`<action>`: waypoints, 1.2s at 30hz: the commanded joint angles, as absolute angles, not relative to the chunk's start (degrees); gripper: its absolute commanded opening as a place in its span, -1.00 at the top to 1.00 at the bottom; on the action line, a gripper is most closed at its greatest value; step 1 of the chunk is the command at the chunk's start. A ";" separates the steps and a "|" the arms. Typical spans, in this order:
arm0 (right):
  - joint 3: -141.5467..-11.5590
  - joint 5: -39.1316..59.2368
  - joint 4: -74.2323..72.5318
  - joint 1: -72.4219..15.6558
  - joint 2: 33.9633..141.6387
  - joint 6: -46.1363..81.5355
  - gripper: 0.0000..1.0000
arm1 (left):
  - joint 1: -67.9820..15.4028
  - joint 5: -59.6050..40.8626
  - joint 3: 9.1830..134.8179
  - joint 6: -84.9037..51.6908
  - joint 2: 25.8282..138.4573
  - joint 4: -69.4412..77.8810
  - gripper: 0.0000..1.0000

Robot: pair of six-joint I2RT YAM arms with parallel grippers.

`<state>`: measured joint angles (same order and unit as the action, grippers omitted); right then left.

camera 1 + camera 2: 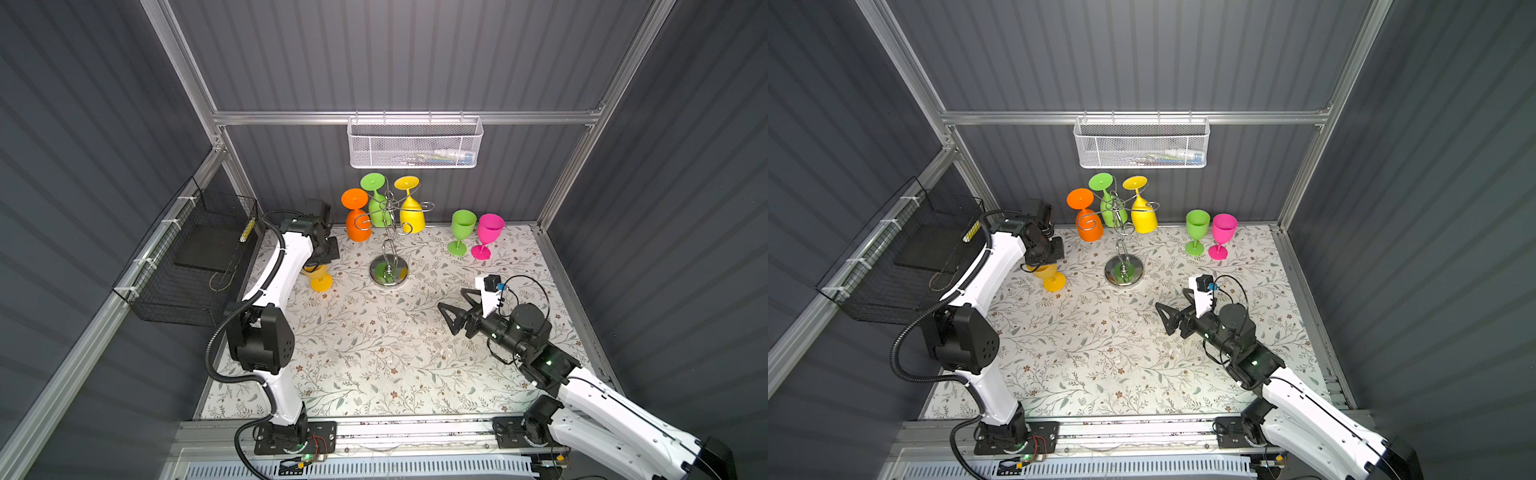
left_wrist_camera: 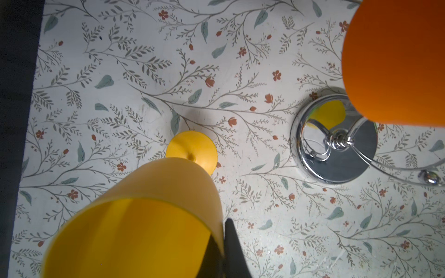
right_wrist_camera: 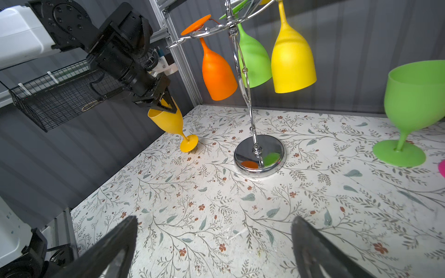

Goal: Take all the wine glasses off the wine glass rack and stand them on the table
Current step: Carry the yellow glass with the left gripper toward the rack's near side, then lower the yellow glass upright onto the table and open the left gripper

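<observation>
Amber wine glass [image 2: 134, 228] fills our left wrist view: left gripper [image 3: 167, 106] clamped on its rim, foot tilted, edge on the bench [image 1: 374, 353] toward the back left corner, off the wine glass rack [image 1: 388, 270]. Right gripper [image 1: 451, 300] gapes empty. We judge set-down: level it, then release.

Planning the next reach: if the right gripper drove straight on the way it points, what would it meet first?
Probably the wine glass rack, at its round base. The open right gripper seems tilted slightly down, so the table could come first.
</observation>
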<state>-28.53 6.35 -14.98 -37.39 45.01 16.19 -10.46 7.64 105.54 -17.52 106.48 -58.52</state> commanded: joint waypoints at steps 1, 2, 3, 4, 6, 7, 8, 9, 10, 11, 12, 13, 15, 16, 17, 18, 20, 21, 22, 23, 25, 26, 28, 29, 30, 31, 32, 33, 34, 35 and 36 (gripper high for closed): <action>-30.50 3.08 -16.35 -38.90 45.43 11.98 -0.98 | -8.85 7.17 109.78 -15.14 109.11 -61.57 1.00; -30.58 2.31 -16.51 -39.37 45.53 11.34 -0.98 | -8.47 7.11 110.92 -14.99 110.18 -61.95 1.00; -30.51 1.66 -16.67 -39.91 45.57 10.76 -0.98 | -8.23 7.21 111.80 -14.79 111.18 -62.29 1.00; -30.58 0.81 -16.76 -40.60 45.68 10.03 -0.98 | -8.05 7.05 112.78 -14.48 112.19 -62.57 1.00; -30.75 -0.46 -16.96 -41.89 45.86 8.95 -0.98 | -7.91 7.78 115.76 -13.84 114.76 -64.18 1.00; -30.82 -1.00 -16.93 -42.45 45.96 8.59 -0.98 | -7.91 8.03 117.40 -13.60 116.06 -65.08 1.00; -30.85 -1.37 -17.05 -42.90 46.06 8.23 -0.98 | -7.83 8.07 118.61 -13.40 117.01 -65.47 1.00; -30.85 -1.73 -17.12 -43.26 46.14 7.95 -0.98 | -7.76 7.95 119.23 -13.28 117.75 -65.35 1.00; -30.85 -1.99 -17.22 -43.66 46.23 7.74 -0.98 | -7.50 7.87 119.90 -13.19 118.42 -65.20 1.00; -30.67 -2.25 -17.37 -43.85 46.27 7.68 -0.98 | -7.19 7.91 121.03 -13.10 119.36 -65.72 1.00; -30.59 -2.33 -17.64 -43.97 46.38 7.63 -0.98 | -6.99 7.76 122.04 -13.10 120.28 -66.32 1.00; -30.47 -2.29 -17.82 -44.09 46.49 7.61 -0.98 | -6.88 7.70 123.02 -12.87 121.11 -66.66 1.00; -30.25 -2.19 -18.34 -44.21 46.96 7.63 -0.98 | -6.72 8.08 124.10 -12.51 122.24 -67.06 1.00; -30.08 -2.13 -18.75 -44.21 47.28 7.52 -0.98 | -6.53 8.15 124.42 -12.44 122.79 -67.21 1.00; -30.11 -2.04 -18.92 -44.28 47.66 7.52 -0.98 | -6.34 8.31 124.51 -12.39 123.12 -67.17 1.00; -30.12 -1.99 -18.98 -44.30 47.89 7.47 -0.98 | -6.18 8.43 124.46 -12.49 123.22 -66.94 1.00; -29.86 -1.99 -19.49 -44.30 48.25 7.53 -0.98 | -5.89 8.21 124.86 -12.66 123.70 -66.64 1.00; -29.87 -1.87 -19.72 -44.34 48.43 7.54 -0.98 | -5.81 8.26 125.18 -12.66 124.05 -66.74 0.99; -29.80 -1.79 -19.77 -44.31 48.52 7.48 -0.98 | -5.72 8.21 125.82 -12.66 124.59 -66.95 0.97; -29.80 -1.63 -19.77 -44.34 48.60 7.43 -0.98 | -5.63 8.28 126.28 -12.66 125.08 -67.19 0.94; -29.81 -1.60 -19.78 -44.39 48.60 7.47 -0.98 | -5.63 8.31 126.89 -12.88 125.67 -67.47 0.86; -29.88 -1.58 -19.77 -44.41 48.55 7.35 -0.98 | -5.63 8.34 126.96 -12.83 125.73 -67.46 0.80; -29.88 -1.69 -19.69 -44.42 48.50 7.18 -0.98 | -5.63 8.29 127.27 -12.79 125.77 -67.38 0.59; -29.89 -1.76 -19.69 -44.39 48.52 7.12 -0.98 | -5.63 8.43 127.76 -12.68 125.93 -67.53 0.50; -29.99 -1.73 -19.69 -44.41 48.60 7.02 -0.98 | -5.57 8.80 128.68 -12.59 126.38 -68.10 0.42; -30.06 -1.66 -19.69 -44.40 48.67 7.01 -0.98 | -5.54 9.16 129.74 -12.57 126.72 -68.73 0.30; -30.18 -1.54 -19.63 -44.41 48.75 7.01 -0.98 | -5.54 9.48 130.69 -12.51 126.95 -69.18 0.20; -30.24 -1.42 -19.69 -44.40 48.89 7.04 -0.98 | -5.54 9.90 131.81 -12.56 127.09 -69.56 0.09; -30.35 -1.39 -19.69 -44.38 48.92 7.11 -0.98 | -5.54 10.10 132.77 -12.70 127.01 -69.69 0.01; -30.43 -1.33 -19.60 -44.42 48.95 6.99 -0.98 | -5.54 10.16 133.78 -12.81 126.92 -69.82 -0.04; -30.52 -1.33 -19.51 -44.41 48.96 7.03 -0.98 | -5.54 10.09 135.00 -12.92 126.92 -70.04 -0.12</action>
